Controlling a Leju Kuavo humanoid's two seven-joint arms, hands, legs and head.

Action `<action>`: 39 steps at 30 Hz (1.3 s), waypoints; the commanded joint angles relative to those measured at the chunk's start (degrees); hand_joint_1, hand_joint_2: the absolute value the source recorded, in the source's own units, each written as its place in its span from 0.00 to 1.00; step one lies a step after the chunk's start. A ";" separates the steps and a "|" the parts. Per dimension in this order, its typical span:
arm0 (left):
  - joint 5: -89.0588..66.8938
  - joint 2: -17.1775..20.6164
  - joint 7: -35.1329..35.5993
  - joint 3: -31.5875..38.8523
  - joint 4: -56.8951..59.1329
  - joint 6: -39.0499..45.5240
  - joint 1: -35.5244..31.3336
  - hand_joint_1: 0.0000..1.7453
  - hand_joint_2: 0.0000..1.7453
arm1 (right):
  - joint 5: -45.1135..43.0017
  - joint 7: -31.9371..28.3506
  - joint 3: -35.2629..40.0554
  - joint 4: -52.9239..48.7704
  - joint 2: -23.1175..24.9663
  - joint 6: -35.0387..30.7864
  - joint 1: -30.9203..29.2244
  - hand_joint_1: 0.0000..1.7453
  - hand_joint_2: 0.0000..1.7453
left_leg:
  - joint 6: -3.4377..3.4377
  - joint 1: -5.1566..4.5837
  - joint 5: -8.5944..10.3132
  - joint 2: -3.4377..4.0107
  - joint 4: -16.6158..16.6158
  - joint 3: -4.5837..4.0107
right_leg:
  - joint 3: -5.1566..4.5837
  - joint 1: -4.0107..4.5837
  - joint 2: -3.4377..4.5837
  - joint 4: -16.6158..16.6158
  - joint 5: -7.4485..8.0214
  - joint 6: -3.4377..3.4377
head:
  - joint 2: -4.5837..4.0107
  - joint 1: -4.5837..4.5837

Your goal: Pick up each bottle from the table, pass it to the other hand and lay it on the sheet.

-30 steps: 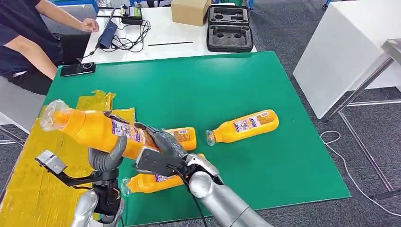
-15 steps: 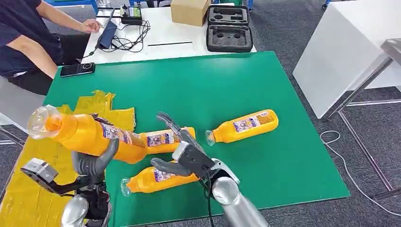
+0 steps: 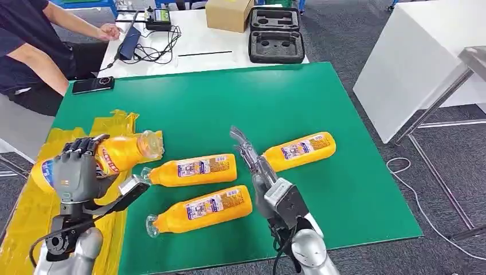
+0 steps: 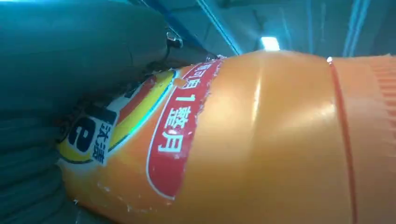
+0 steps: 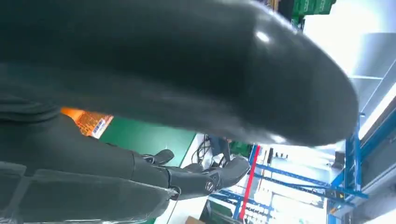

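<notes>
from the head view, the robot's left hand [image 3: 74, 169] wraps round a clear plastic bottle of orange drink [image 3: 117, 152], holding it on its side above the crinkled yellow sheet [image 3: 34, 223] at the left end of the green table mat [image 3: 229, 103], neck towards the middle of the table. i'd say it is on its side like that because the next thing is to lay it down there. the right hand [image 3: 252, 157] stands over the mat with fingers spread and nothing in them, between two other bottles, so it looks free for the next pick. three more orange bottles lie on the green: the middle bottle [image 3: 192, 170], the near bottle [image 3: 200, 209] and the far-right bottle [image 3: 301, 150].

the left wrist view is close against the held bottle's red and yellow label [image 4: 173, 135], with the dark fingers [image 4: 74, 42] pressed along it; a firm whole-hand grip, by my reckoning.

in the right wrist view the thick grey thumb [image 5: 187, 70] and dark fingers [image 5: 205, 177] are apart, empty.
</notes>
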 commanded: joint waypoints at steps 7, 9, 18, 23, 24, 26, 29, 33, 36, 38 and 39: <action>-12.46 6.45 5.27 -11.58 35.79 4.21 -13.85 1.00 1.00 | -2.95 -0.12 -1.79 5.10 -1.09 0.80 -6.17 0.00 0.00 | -0.09 0.01 0.02 -0.36 -0.11 0.25 | 0.33 0.01 -0.28 -0.08 -0.09 -0.09 | 0.00 -0.02; -12.08 7.20 5.76 -12.45 41.67 4.44 -16.58 1.00 1.00 | -3.52 -0.24 -1.73 5.68 -1.41 0.64 -6.35 0.00 0.00 | -0.12 0.06 0.02 -0.43 -0.10 0.31 | 0.43 0.06 -0.33 -0.09 -0.09 -0.14 | 0.00 0.00; -12.10 9.07 6.02 -12.13 53.58 5.67 -19.79 1.00 1.00 | -4.48 -1.14 -1.07 7.83 -1.65 0.66 -7.10 0.00 0.00 | -0.11 0.06 -0.05 -0.09 -0.06 0.32 | 0.38 0.13 -0.01 -0.07 -0.08 -0.09 | 0.00 0.00; -11.36 10.02 6.56 -11.29 53.98 5.39 -18.17 1.00 1.00 | -4.56 -1.15 -0.77 8.90 -1.21 0.85 -7.96 0.00 0.00 | -0.15 0.06 -0.11 0.02 -0.08 0.48 | 0.55 0.14 0.17 -0.07 -0.07 -0.14 | 0.00 -0.02; -10.88 10.12 6.18 -10.98 54.09 5.92 -17.90 1.00 1.00 | -4.57 -1.15 -0.61 9.45 -1.16 0.89 -8.39 0.00 0.00 | -0.14 0.03 -0.07 0.15 -0.10 0.34 | 0.35 0.11 0.26 -0.07 0.01 -0.08 | 0.00 0.00; -9.71 9.81 4.95 -9.96 54.31 6.46 -17.94 1.00 1.00 | -5.21 -1.36 -0.41 10.20 -1.25 0.62 -9.03 0.00 0.00 | -0.17 0.05 -0.11 0.18 -0.11 0.46 | 0.46 0.13 0.29 -0.07 -0.01 -0.13 | 0.00 0.00; -8.43 8.91 3.73 -9.18 53.56 5.06 -18.23 1.00 1.00 | -5.50 -1.51 -0.26 10.10 -1.71 0.10 -8.79 0.00 0.00 | -0.17 0.07 -0.09 0.14 -0.12 0.49 | 0.50 0.15 0.24 -0.08 -0.01 -0.12 | 0.00 -0.02; -7.57 8.84 2.45 -9.24 52.94 4.02 -17.82 0.24 1.00 | -5.60 -1.58 -0.21 10.08 -1.93 0.01 -8.70 0.00 0.00 | -0.17 0.09 -0.09 0.06 -0.11 0.56 | 0.57 0.16 0.16 -0.08 -0.03 -0.12 | 0.00 0.00; -6.85 9.05 1.26 -9.49 53.08 2.53 -17.75 0.00 0.00 | -5.74 -1.64 -0.12 10.22 -1.98 -0.08 -8.78 0.00 0.00 | -0.16 0.10 -0.11 0.08 -0.11 0.59 | 0.62 0.17 0.18 -0.09 -0.03 -0.10 | 0.00 0.00; -3.05 9.05 -1.98 -8.85 52.49 1.83 -17.24 0.00 0.00 | -6.02 -1.83 -0.02 10.51 -2.19 -0.40 -8.59 0.00 0.00 | -0.14 0.07 -0.08 0.03 -0.11 0.55 | 0.59 0.14 0.13 -0.07 -0.04 -0.07 | 0.00 0.00; -2.97 9.16 -2.07 -8.84 52.56 1.69 -16.98 0.00 0.00 | -6.06 -1.87 -0.01 10.60 -2.25 -0.45 -8.32 0.00 0.00 | -0.16 0.10 -0.11 0.07 -0.12 0.59 | 0.62 0.17 0.18 -0.10 -0.03 -0.10 | 0.00 0.00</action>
